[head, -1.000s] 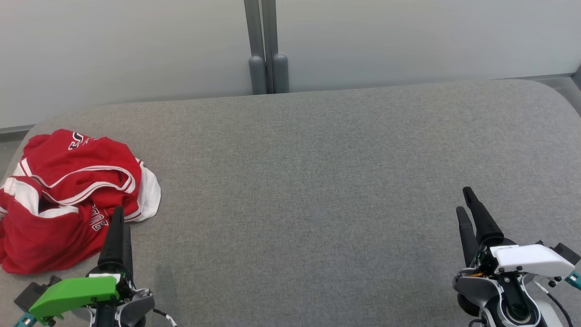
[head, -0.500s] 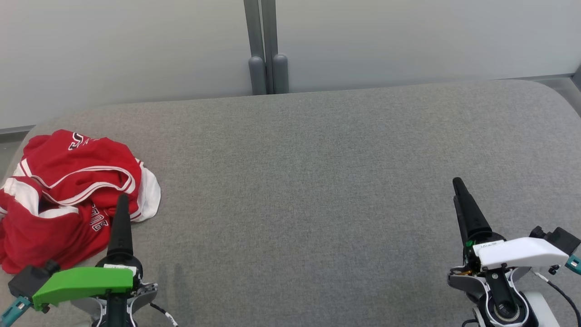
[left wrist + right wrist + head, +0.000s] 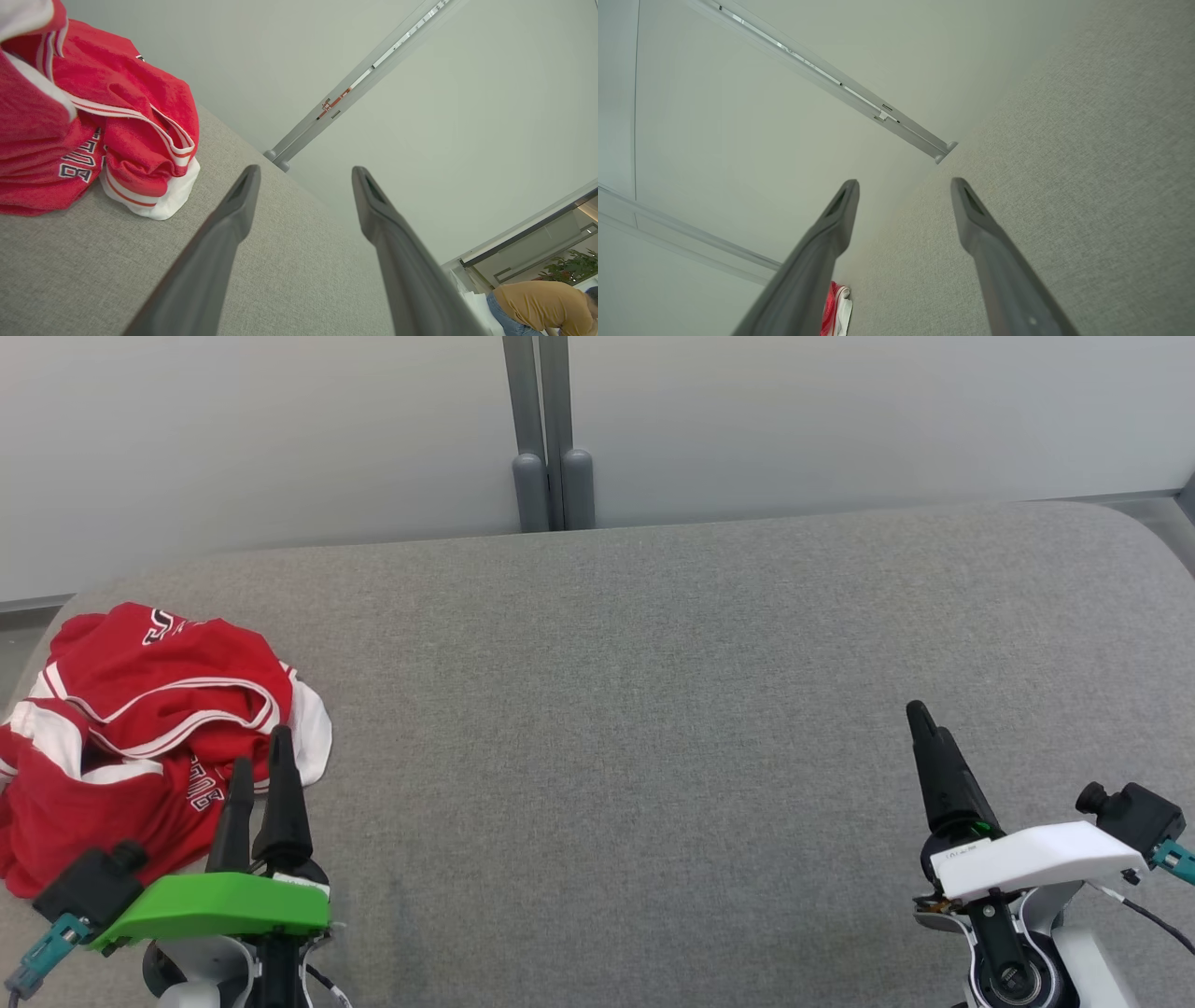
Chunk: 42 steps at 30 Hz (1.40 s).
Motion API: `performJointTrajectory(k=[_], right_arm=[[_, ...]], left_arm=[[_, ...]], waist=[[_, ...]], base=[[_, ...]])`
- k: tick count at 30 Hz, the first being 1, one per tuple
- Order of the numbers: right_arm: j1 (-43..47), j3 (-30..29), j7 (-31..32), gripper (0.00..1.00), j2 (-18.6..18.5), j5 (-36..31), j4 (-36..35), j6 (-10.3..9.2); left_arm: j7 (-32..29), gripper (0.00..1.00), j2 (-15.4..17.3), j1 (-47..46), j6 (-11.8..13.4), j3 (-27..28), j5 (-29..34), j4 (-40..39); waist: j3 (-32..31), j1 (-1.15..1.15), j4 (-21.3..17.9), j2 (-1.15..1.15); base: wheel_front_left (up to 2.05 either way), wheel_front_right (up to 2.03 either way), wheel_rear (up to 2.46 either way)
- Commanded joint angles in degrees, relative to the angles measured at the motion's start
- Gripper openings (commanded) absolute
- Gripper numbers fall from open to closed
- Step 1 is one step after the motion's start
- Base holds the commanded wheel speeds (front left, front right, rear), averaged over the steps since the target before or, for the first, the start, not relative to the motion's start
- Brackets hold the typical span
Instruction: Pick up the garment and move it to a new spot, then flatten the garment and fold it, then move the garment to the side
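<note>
A grey woven-fabric pad (image 3: 653, 709) with rounded far corners spans the head view. Behind it stand pale wall panels (image 3: 233, 429), split by a grey double post (image 3: 551, 429) at 12 o'clock. At 9 o'clock the crumpled red-and-white jersey (image 3: 140, 728) lies on the pad's left end, its dark, white-edged lettering too folded to read. At 7 o'clock the green-cased left gripper (image 3: 260, 751) has its fingers spread and empty, near the jersey's white hem. At 4 o'clock the white-cased right gripper (image 3: 927, 721) is spread above bare pad.
</note>
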<state>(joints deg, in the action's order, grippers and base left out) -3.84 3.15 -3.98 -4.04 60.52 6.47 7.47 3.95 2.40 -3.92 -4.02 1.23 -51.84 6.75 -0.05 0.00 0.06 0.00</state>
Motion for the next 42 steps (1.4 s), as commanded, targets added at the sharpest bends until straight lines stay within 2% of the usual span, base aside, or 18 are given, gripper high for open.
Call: performJointTrajectory(k=[1, 9, 19, 42], right_arm=[[-0.4, 0.3, -0.6, 1.00, -0.3, -2.7, -1.1, 0.02], [0.0, -0.1, -1.9, 1.00, 0.0, -13.4, -0.8, 0.02], [0.6, 0.0, -2.3, 1.00, 0.7, -23.1, -1.2, 0.02], [1.3, 0.8, -3.9, 1.00, 1.1, -35.4, -3.4, 0.03]], left_arm=[[0.7, 1.00, 0.5, -0.1, 0.5, -0.4, 3.4, -1.2], [2.1, 1.00, 1.3, 0.3, 2.1, -2.0, 13.1, -1.4], [3.8, 1.00, 2.0, 0.4, 3.8, -3.5, 20.8, -1.6], [7.0, 1.00, 2.7, 1.0, 5.7, -5.7, 33.0, -2.8]], waist=[[0.0, 0.00, 0.0, 0.00], [-0.3, 0.00, -0.1, 0.00], [-0.4, 0.00, 0.0, 0.00], [-0.3, 0.00, 0.2, 0.00]], base=[[0.00, 0.00, 0.00], [0.00, 0.00, 0.00], [0.00, 0.00, 0.00], [0.00, 0.00, 0.00]])
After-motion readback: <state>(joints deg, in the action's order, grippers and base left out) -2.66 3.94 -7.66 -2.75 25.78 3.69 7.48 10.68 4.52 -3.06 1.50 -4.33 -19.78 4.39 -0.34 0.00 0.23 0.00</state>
